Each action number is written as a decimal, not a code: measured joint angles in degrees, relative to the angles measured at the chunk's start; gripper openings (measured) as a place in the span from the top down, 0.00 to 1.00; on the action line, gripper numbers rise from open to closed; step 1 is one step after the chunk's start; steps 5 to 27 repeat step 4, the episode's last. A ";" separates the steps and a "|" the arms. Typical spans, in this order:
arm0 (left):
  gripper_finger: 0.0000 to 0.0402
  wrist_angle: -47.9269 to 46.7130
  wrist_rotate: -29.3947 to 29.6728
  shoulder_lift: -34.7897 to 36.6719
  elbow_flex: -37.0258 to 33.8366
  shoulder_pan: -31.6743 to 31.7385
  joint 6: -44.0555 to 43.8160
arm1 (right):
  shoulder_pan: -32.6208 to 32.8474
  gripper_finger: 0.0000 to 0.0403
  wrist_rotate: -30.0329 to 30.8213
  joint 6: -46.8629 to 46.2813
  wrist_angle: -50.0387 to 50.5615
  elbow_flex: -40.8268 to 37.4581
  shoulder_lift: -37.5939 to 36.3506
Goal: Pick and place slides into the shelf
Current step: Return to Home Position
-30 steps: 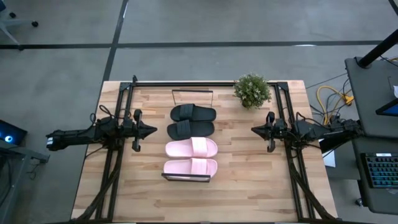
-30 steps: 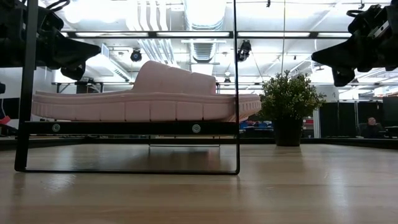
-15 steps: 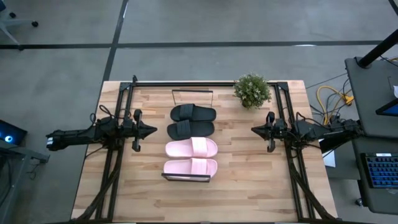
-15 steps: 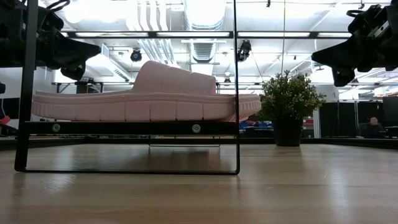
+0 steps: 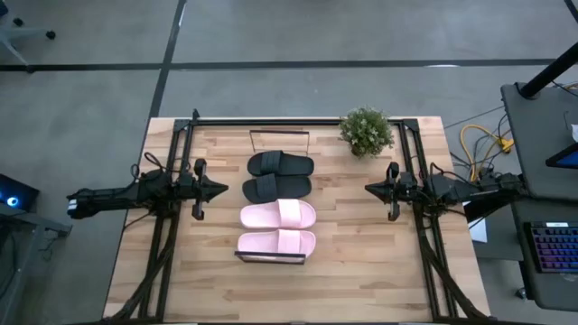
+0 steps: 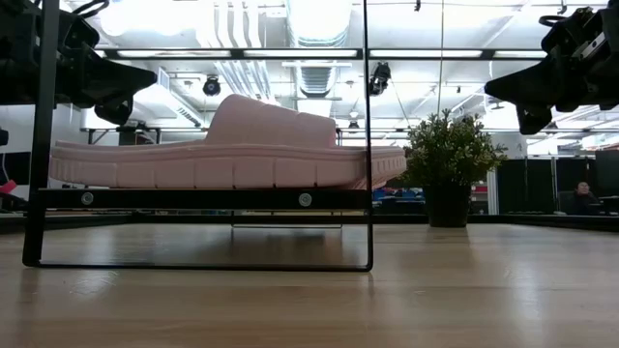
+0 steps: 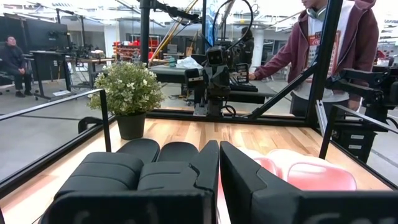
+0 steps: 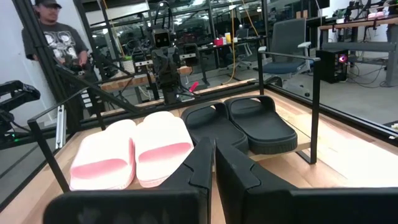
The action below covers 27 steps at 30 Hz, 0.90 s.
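Two black slides and two pale pink slides lie side by side in a row, soles down, on the shelf. The shelf runs from near to far along the table's middle. The low view shows the nearest pink slide resting on the shelf's board. My left gripper hovers shut to the left of the row, pointing level at it. My right gripper hovers shut to the right, facing it. Both wrist views show the shut fingers with black slides and pink slides beyond.
A small potted plant stands at the table's far right, near the right arm. Black frame rails run along both sides of the table. People stand beyond the table edges. Bare wood lies between the shelf and each arm.
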State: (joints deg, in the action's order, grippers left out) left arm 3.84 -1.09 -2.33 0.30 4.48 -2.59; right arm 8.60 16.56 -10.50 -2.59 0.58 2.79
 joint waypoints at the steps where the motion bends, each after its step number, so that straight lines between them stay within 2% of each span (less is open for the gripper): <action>1: 1.00 0.01 -0.01 0.00 0.00 -0.01 0.00 | 0.00 0.98 0.00 0.00 0.02 0.00 -0.01; 27: 1.00 0.02 0.01 0.00 0.00 -0.01 0.00 | 0.00 0.98 0.00 0.00 0.00 0.00 0.00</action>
